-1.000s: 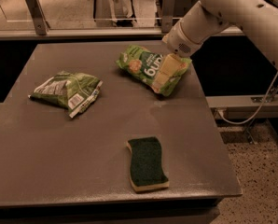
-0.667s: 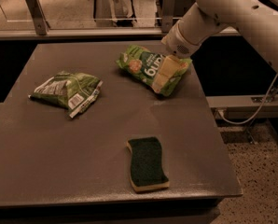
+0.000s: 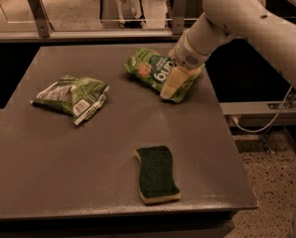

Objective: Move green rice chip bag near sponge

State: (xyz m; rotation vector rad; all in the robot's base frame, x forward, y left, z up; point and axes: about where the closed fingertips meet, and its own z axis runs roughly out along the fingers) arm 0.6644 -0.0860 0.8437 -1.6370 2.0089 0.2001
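Observation:
The green rice chip bag lies on the back right part of the dark table, bright green with white lettering. My gripper comes in from the upper right and is down on the bag's right end, touching it. The sponge, dark green on a pale base, lies near the table's front edge, well in front of the bag and apart from it.
A duller green bag with a white label panel lies at the table's left. The table's right edge runs close to the chip bag. A rail with posts stands behind the table. Speckled floor is at the right.
My arm has shifted slightly to the left over the chip bag. The bags and the sponge have not moved.

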